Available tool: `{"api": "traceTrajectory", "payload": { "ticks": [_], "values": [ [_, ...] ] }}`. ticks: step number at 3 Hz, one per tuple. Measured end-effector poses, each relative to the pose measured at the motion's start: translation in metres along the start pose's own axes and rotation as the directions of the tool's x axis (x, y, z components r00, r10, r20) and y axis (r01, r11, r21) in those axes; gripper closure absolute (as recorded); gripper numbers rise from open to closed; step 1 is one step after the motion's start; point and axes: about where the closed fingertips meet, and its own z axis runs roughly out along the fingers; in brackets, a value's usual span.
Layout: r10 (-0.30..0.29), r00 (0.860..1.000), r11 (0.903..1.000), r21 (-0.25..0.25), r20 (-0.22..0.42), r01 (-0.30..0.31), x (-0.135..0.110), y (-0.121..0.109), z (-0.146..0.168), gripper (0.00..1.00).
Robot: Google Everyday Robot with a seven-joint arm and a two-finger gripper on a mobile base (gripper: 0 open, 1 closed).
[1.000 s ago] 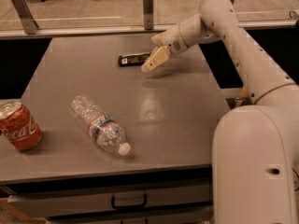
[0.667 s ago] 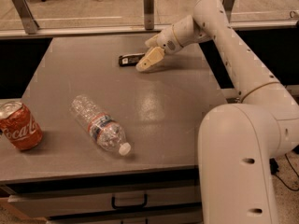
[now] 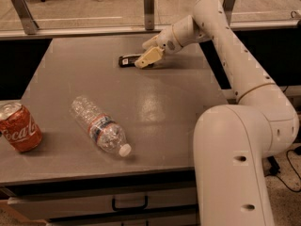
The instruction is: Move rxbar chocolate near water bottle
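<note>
Probably office lab, drawered table (image 3: 164, 112), glass partition (image 3: 89, 8), gripper (image 3: 142, 61) above table

Smooth plastic jaws over sheeny tabletop (image 3: 155, 107)

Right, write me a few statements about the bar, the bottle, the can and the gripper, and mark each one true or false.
1. The water bottle lies on its side. True.
2. The rxbar chocolate touches the bottle. False: it lies well apart from it, toward the far side of the table.
3. The gripper is at the bar's right end. True.
4. The Coca-Cola can sits between bar and bottle. False: it is at the table's left edge, left of the bottle.
5. The bottle has no cap. False: its white cap is on.
</note>
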Motion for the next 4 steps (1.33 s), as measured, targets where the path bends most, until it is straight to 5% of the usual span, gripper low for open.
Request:
{"api": "traceTrajectory", "payload": {
  "ticks": [1,2,3,4],
  "values": [
    [0.000,1.000,1.0000,0.000,0.000,0.000,-0.003,0.000,-0.002,0.87],
    [0.000,1.000,1.0000,0.000,0.000,0.000,-0.004,0.000,-0.003,1.00],
    [-0.025,1.000,0.9996,0.012,-0.003,0.025,-0.010,0.015,-0.024,1.00],
    [-0.096,0.995,0.9900,0.106,0.015,0.094,-0.031,0.054,-0.105,1.00]
  ]
}}
